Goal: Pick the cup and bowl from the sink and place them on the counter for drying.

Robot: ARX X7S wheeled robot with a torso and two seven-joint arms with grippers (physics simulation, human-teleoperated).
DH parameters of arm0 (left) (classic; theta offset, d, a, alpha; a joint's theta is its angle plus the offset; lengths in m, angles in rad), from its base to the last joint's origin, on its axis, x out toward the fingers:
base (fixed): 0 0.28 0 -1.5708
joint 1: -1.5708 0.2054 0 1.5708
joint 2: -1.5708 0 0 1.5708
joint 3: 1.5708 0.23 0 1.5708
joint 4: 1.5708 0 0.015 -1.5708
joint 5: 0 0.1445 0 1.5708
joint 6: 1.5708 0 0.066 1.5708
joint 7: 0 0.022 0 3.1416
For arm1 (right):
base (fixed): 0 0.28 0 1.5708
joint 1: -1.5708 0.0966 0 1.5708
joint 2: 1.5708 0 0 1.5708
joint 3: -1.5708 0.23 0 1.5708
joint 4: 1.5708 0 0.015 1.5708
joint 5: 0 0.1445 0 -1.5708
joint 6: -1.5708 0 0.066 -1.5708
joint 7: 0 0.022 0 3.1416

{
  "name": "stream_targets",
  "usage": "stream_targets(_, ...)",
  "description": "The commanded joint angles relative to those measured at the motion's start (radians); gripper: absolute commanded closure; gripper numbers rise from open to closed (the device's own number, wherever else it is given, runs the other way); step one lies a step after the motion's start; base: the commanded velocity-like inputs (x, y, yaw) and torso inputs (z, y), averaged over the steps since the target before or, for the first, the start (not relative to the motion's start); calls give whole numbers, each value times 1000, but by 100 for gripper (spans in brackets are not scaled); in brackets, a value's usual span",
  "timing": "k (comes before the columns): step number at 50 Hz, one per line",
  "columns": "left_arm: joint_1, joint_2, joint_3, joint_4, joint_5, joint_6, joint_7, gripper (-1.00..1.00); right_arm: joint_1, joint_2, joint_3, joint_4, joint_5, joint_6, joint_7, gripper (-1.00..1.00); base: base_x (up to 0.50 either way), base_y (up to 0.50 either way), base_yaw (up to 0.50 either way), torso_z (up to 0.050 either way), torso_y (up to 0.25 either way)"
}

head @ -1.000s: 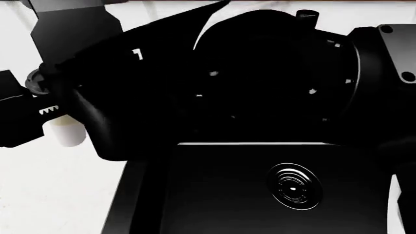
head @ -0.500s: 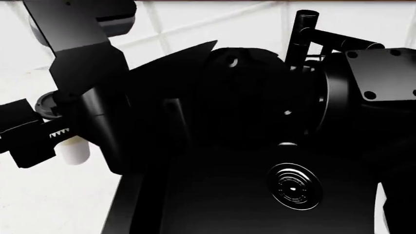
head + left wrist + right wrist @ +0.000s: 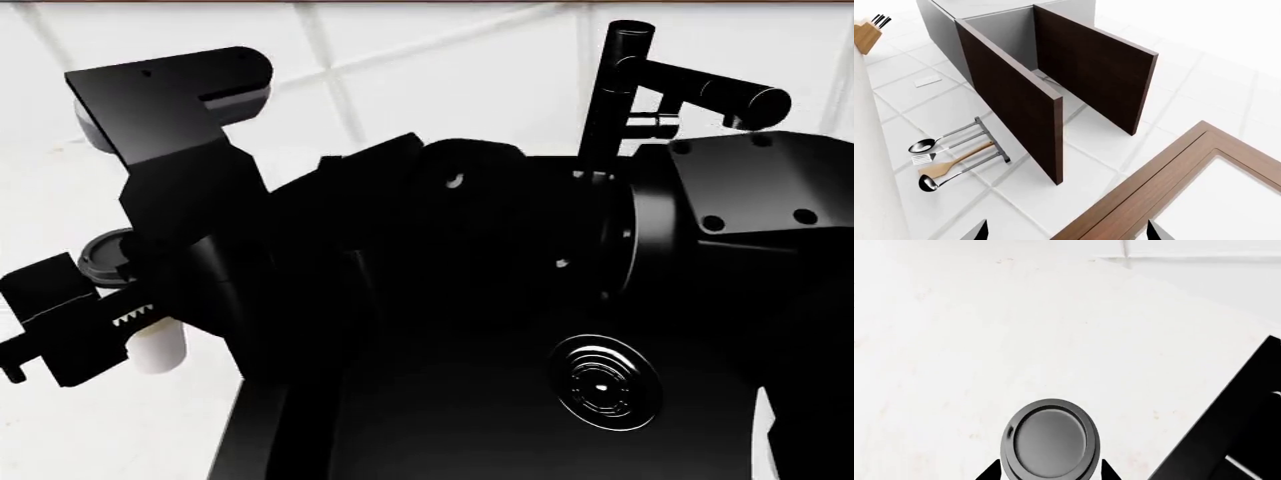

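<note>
Right end effector (image 3: pixel 127 320) grips the one cup (image 3: pixel 150 345) over the counter (image 3: pixel 80 430); left's state unclear.

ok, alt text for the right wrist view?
Looking down on the cup's round black lid, flanked by two dark fingertips, over the white counter. The black sink edge cuts across one corner; tiled wall beyond.

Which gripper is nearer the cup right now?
Right. The right gripper is closed around the cup, holding it over the counter. The left gripper is open and faces the wall cabinets, away from the cup.
</note>
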Motion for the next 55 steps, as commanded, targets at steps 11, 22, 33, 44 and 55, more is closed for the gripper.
stream_targets(11, 0, 0, 2, -2, 1, 1, 2, -100, -58, 5, -34, -3, -60, 2, -62, 100, 0, 0, 0, 0, 0)
stream_targets(22, -1, -1, 2, 0, 4, 0, -1, -100, -75, 5, -50, -4, -70, 4, -74, 100, 0, 0, 0, 0, 0)
stream_targets(33, 1, -3, 1, 4, 4, 0, -6, -100, -96, -3, -60, 6, -75, -3, -89, 100, 0, 0, 0, 0, 0)
stream_targets(44, 0, -4, 3, 2, 5, 1, -6, -100, -114, -9, -72, 15, -79, -10, -101, 100, 0, 0, 0, 0, 0)
stream_targets(55, 0, -5, 4, 1, 6, 1, -7, -100, -75, -10, -57, 2, -72, -2, -105, -100, 0, 0, 0, 0, 0)
